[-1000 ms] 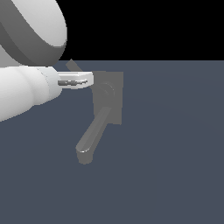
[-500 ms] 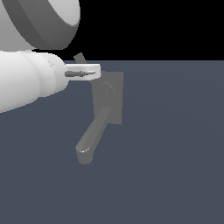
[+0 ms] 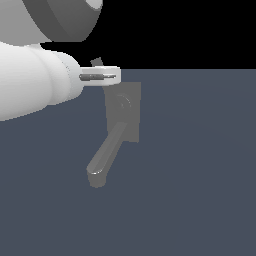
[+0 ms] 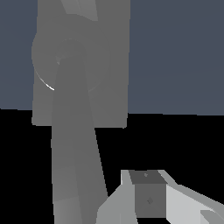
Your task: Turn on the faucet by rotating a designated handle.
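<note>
The faucet is a matte grey fixture with a flat backplate, a round hub and a thick spout running down to the exterior view's left. My gripper hovers just above the hub at the backplate's upper edge. A small dark grey piece sticks out above the hand; I cannot tell whether it is a finger or the handle's end. In the wrist view the handle is a long flat bar coming from the hub toward the camera. One finger stands close beside its near end. Whether they touch is unclear.
A flat blue-grey floor spreads around the faucet, under a black background. My bulky white arm fills the upper part of the exterior view's left.
The hand has moved up and toward the exterior view's right, ending over the hub. The dark piece above it moved along. The spout and backplate look unmoved.
</note>
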Available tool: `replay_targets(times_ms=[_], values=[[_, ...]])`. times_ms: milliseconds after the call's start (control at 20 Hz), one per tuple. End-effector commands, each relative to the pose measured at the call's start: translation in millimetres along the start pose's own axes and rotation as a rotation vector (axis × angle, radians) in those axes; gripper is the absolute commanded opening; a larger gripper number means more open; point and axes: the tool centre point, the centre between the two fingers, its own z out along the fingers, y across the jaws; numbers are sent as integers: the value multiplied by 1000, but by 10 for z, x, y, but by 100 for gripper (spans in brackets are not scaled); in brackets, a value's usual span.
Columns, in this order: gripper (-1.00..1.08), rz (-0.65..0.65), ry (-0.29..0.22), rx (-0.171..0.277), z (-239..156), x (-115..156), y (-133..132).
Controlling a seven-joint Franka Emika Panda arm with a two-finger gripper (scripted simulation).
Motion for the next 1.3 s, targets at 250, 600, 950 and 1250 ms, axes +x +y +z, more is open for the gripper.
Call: replay_targets(times_ms=[250, 600, 950, 1250], values=[[-100, 3, -10, 6, 29, -101, -246], [-100, 6, -20, 6, 45, -200, -472], [-100, 8, -29, 6, 61, -302, -700], [-100, 2, -2, -12, -12, -126, -717]])
